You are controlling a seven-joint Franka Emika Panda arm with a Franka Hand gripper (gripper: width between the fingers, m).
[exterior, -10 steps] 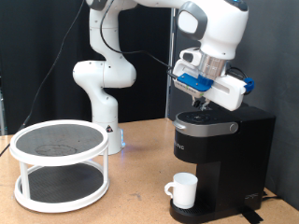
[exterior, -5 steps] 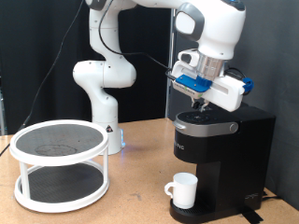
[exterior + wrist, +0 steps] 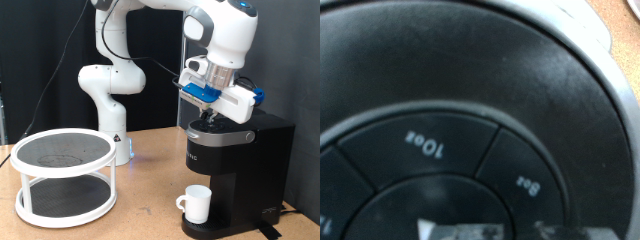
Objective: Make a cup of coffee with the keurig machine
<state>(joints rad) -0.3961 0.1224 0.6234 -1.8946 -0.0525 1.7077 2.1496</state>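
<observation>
Presently I find the end effector (image 3: 210, 117) directly above the boxy matte black keurig machine (image 3: 235, 170), down at its closed rounded lid; I cannot tell whether its fingers are apart or together. My wrist view shows only the lid's dark round button panel (image 3: 440, 170), marked 10oz and 8oz. A small white ceramic cup (image 3: 195, 203) stands on the machine's drip tray. Beside the machine, a white two-tier round stand (image 3: 64, 176) rests on the wooden counter (image 3: 140, 215).
</observation>
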